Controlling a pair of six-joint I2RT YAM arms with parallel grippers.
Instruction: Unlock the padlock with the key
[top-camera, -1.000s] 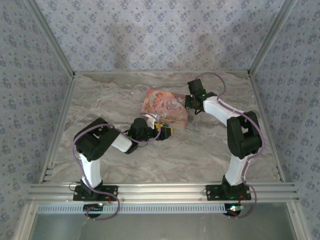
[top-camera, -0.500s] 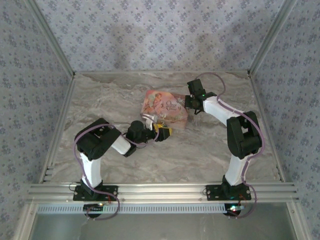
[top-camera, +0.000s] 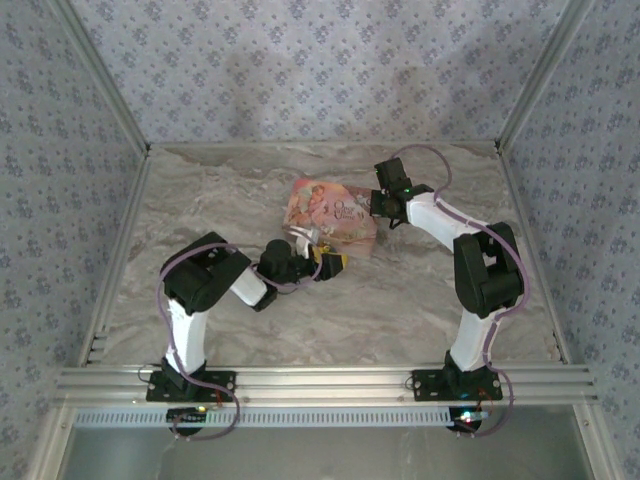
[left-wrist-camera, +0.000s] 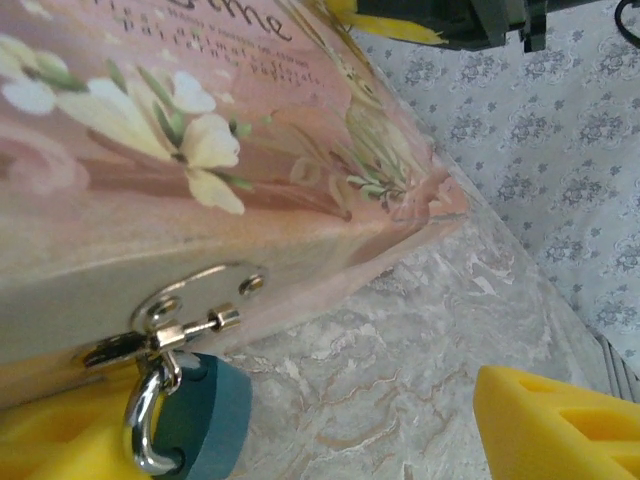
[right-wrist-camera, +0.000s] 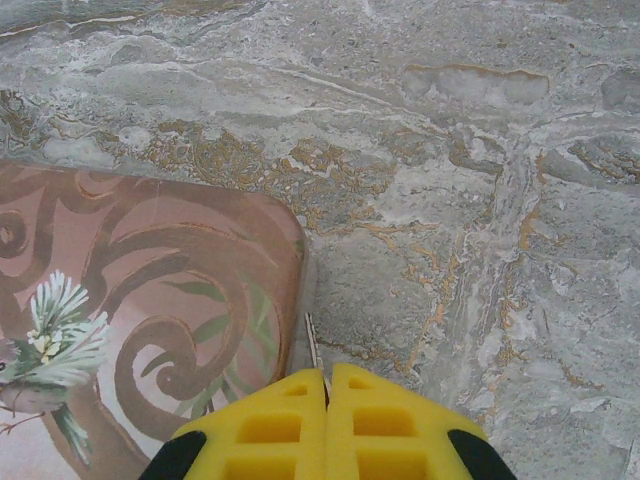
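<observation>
Over the marbled grey bench (right-wrist-camera: 470, 180), the left end effector (top-camera: 326, 262) is standing open, the tiny blue metal-shackled padlock (left-wrist-camera: 205, 418) between its fingers (left-wrist-camera: 560, 430): best clamping it steady first. Right end effector (right-wrist-camera: 326, 385) is pinching the thin grey metal key (right-wrist-camera: 312, 345), jutting ahead.

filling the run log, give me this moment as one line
left pincer open by padlock | padlock hanging on box hasp | right pincer shut on key
</observation>
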